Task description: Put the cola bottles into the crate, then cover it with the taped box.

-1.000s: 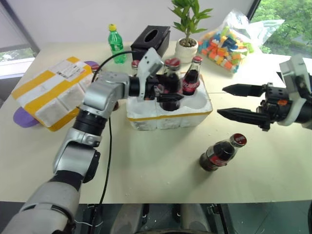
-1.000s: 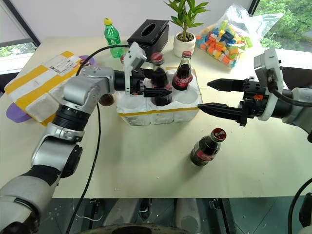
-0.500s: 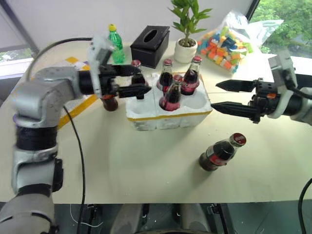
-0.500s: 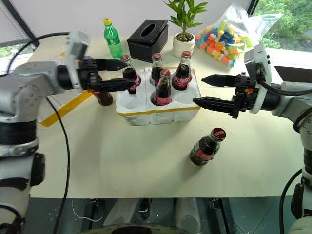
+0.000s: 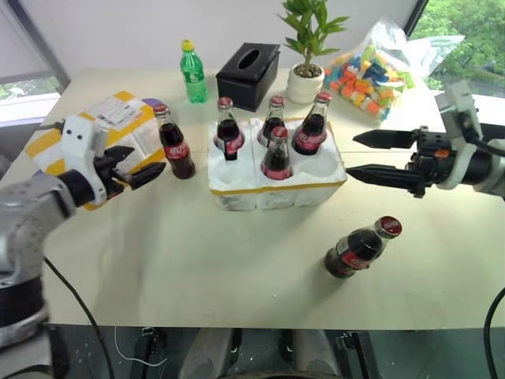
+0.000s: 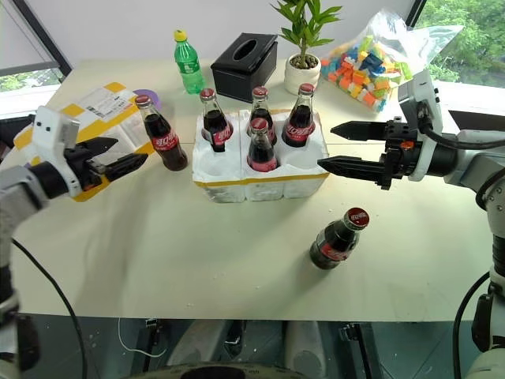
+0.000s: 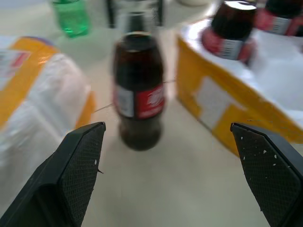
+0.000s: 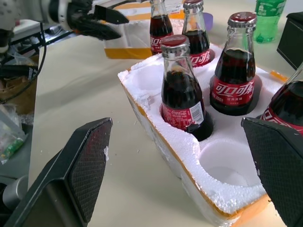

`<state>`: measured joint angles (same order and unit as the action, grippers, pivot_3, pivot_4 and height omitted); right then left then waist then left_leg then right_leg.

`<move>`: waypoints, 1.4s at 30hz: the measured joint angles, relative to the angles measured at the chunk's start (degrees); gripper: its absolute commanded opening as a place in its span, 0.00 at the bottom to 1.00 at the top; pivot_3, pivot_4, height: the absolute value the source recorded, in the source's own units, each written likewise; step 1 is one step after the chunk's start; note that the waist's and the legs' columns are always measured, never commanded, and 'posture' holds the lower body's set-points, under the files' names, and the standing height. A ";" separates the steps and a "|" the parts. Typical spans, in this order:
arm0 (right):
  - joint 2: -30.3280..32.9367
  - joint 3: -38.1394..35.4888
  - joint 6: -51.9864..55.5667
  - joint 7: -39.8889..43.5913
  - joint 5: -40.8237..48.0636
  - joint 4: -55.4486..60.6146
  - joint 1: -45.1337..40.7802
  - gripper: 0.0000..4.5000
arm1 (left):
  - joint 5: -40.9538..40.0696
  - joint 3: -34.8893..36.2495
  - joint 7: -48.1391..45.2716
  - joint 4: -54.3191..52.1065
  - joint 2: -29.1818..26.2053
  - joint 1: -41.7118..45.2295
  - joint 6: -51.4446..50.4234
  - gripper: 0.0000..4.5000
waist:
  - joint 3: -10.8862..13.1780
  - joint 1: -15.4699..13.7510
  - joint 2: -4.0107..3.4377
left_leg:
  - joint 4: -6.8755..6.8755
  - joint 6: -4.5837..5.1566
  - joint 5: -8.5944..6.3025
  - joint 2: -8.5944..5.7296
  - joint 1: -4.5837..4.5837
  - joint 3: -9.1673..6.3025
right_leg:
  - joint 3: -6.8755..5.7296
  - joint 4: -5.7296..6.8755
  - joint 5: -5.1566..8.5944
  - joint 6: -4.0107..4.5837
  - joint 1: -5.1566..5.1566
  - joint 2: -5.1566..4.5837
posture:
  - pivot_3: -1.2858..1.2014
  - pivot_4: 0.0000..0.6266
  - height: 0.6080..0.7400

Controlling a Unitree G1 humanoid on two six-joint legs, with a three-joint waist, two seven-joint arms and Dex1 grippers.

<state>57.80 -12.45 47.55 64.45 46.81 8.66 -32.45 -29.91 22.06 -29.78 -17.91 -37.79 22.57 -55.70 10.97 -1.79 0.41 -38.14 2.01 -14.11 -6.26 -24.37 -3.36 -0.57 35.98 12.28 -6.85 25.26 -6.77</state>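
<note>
Both grippers' jaws spread, empty. Left gripper (image 6: 118, 156) aims at upright dark glass cola bottle (image 6: 162, 134) beside white styrofoam crate (image 6: 260, 178); off-centre approach could topple it.

White Coca-Cola script on the cola bottles' (image 8: 235, 91) red labels.

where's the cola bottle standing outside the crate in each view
Left eye view: standing bottle, just left of the crate.
Right eye view: same bottle, between the taped box and the crate.
Left wrist view: centre, blurred.
Right wrist view: far side, behind the crated bottles.
Shared landmark: the crate's yellow tape band.
</note>
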 measured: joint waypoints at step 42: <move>-1.20 -0.24 0.70 -2.59 1.75 1.32 0.18 1.00 | 11.96 -14.99 -2.88 38.01 10.66 18.36 25.07 0.63 | -0.02 -0.32 0.05 | 0.00 -0.16 0.10 0.01 -0.05 0.04 | 0.00 0.04 -0.01 -0.01 0.09 0.01 | 0.52 0.24 0.94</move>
<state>56.60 -12.69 48.25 61.87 48.56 9.98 -32.27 -17.96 7.07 -32.66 20.10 -27.13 40.93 -30.63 10.95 -2.11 0.46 -38.14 1.85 -14.01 -6.25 -24.42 -3.31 -0.58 36.02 12.28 -6.85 25.35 -6.75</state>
